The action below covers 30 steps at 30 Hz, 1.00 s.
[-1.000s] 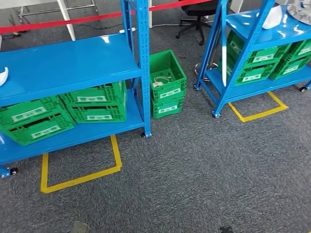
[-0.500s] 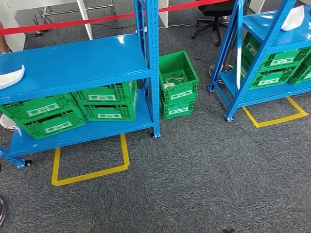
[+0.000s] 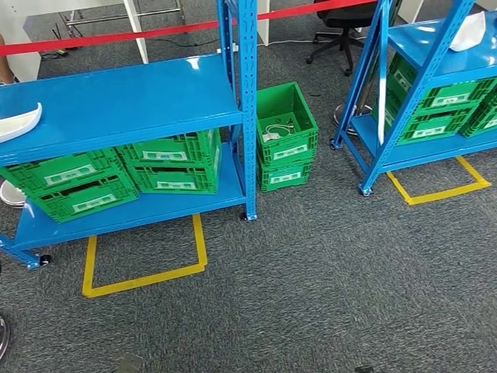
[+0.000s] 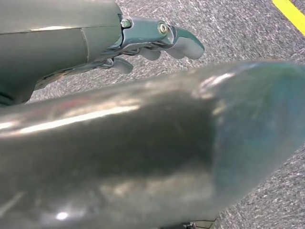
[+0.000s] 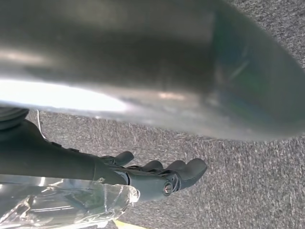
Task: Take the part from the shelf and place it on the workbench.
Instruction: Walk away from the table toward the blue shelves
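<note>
At the far left of the head view, a white curved plastic part (image 3: 19,123) lies on the top board of the blue metal shelf (image 3: 123,101), close to its left end. Under that board, green plastic crates (image 3: 117,172) stand in a row on the lower board. A yellow tape rectangle (image 3: 144,268) marks the grey carpet floor (image 3: 304,287) just in front of this shelf. Further right, two stacked green crates (image 3: 285,136) stand on the floor beside the shelf post. At the far right stands a second blue shelf (image 3: 431,47) with another white part (image 3: 469,29) on its top board.

The left hand (image 4: 158,40) hangs above the carpet with its fingers loosely extended and holds nothing. The right hand (image 5: 162,176) hangs the same way, fingers a little apart and empty; a clear crinkled film (image 5: 65,205) shows beside its wrist.

The robot seems to be in the approach, with the part not yet reached. The risk is that it stops too far right of the part, which lies near the shelf end, so the arm must stretch sideways; the smooth curved shell may then slide away or slip from the fingers. A knee could also hit the lower board
</note>
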{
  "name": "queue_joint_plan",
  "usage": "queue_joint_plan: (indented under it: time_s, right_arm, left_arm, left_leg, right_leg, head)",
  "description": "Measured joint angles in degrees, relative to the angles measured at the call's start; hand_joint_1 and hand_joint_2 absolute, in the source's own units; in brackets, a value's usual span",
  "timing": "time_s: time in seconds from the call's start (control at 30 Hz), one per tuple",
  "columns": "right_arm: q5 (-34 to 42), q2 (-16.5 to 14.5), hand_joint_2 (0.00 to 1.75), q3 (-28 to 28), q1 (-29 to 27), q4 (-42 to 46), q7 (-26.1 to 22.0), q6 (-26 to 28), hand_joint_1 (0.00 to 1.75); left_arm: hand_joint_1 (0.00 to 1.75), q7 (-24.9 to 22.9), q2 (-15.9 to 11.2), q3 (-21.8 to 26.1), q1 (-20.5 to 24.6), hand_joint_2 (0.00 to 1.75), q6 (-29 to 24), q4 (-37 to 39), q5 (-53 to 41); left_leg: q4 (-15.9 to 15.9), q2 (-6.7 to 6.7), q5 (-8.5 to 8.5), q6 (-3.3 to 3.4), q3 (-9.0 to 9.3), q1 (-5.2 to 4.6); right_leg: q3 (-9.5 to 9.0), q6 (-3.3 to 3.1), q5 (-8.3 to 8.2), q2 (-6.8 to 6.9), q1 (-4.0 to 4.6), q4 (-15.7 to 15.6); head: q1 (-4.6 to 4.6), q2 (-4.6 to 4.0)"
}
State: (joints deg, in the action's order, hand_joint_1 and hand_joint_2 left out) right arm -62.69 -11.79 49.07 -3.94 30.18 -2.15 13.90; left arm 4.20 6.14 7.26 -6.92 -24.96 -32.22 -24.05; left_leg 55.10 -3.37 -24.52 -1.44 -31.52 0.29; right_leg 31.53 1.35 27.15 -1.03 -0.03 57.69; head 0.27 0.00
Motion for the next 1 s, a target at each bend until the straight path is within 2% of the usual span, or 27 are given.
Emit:
queue_joint_plan:
  time_s: [0.3, 0.53, 0.73, 0.87, 0.93, 1.0]
  right_arm:
    - [-0.1, 0.2, 0.00, 0.1, 0.1, -1.0, -0.3, 0.2, 0.00]
    - [2.0, 0.2, 0.00, 0.3, 0.1, -1.1, -3.9, -1.8, 0.00]
    - [-1.9, 0.3, 0.00, -0.4, -0.2, -1.1, -3.7, -0.4, 0.00]
    - [-2.9, 0.3, 0.00, -1.2, -0.2, -1.1, -3.4, 0.4, 0.00]
    - [-2.9, 0.5, 0.00, -1.5, -0.2, -1.1, -3.3, 0.9, 0.00]
    - [-2.7, 0.6, 0.00, -1.7, -0.2, -1.1, -3.2, 1.5, 0.00]
  left_arm:
    - [0.00, 0.3, -0.1, -0.1, 0.2, 0.00, -0.9, 0.9, 0.6]
    - [0.00, 2.2, -0.2, -0.6, 0.2, 0.00, -2.0, 1.0, 1.8]
    - [0.00, 2.3, -0.6, -1.1, 0.2, 0.00, -2.4, 1.1, 2.5]
    - [0.00, 2.3, -0.7, -1.3, 0.2, 0.00, -2.4, 1.1, 2.7]
    - [0.00, 2.4, -0.7, -1.4, 0.2, 0.00, -2.5, 1.1, 2.9]
    - [0.00, 2.4, -0.8, -1.6, 0.2, 0.00, -2.7, 1.2, 3.2]
  left_leg:
    - [0.1, 0.00, 0.03, 0.08, -0.09, -0.14]
    - [0.1, 0.00, 0.01, 0.10, -0.11, -0.15]
    - [0.4, 0.01, -0.24, 0.59, -0.20, -0.40]
    - [0.3, 0.01, -0.17, 1.31, -0.23, -0.59]
    - [-0.3, -0.03, 0.27, 1.71, 0.04, -0.24]
    - [-0.7, -0.12, 0.52, 1.95, 0.17, 0.14]
  right_leg:
    - [-0.33, 0.13, -0.12, 0.00, -0.18, 0.0]
    - [-0.33, 0.14, -0.13, -0.01, -0.20, -0.1]
    - [-0.38, 0.47, -0.16, -0.02, -0.45, -0.1]
    - [-0.48, 1.14, -0.19, 0.00, -0.65, -0.3]
    - [0.04, 1.54, 0.72, 0.21, -0.56, 0.7]
    - [2.54, 1.87, 4.03, 0.45, -0.60, 6.1]
  head:
    - [-0.01, 0.00]
    - [-0.02, 0.00]
    - [-0.03, 0.00]
    - [-0.04, 0.00]
    - [0.09, 0.00]
    - [0.34, 0.00]
